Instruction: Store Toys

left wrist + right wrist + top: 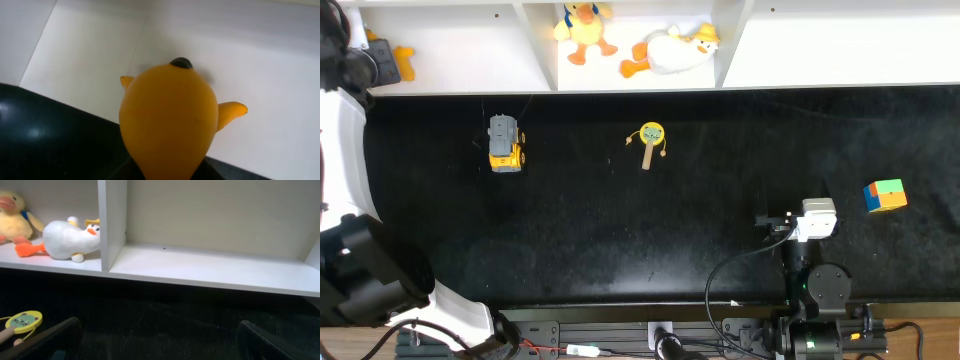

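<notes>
An orange rubber toy [167, 125] with small side fins and a dark tip sits in my left gripper [167, 173], which is shut on it inside the white shelf's left compartment [90, 60]. From above, that toy [404, 62] and the left gripper [380, 62] are at the far left of the shelf. A yellow truck [504, 143], a yellow rattle [650, 140] and a coloured cube [885, 195] lie on the black mat. My right gripper [798, 226] is held well above the mat at the right, open [160, 350], facing the shelf with nothing between its fingers.
A yellow plush duck [585, 28] and a white plush duck [670, 50] lie in the middle compartment; the white duck [70, 240] and the rattle [22, 321] also show in the right wrist view. The right compartment [210, 265] is bare. A divider wall [112, 225] separates the two.
</notes>
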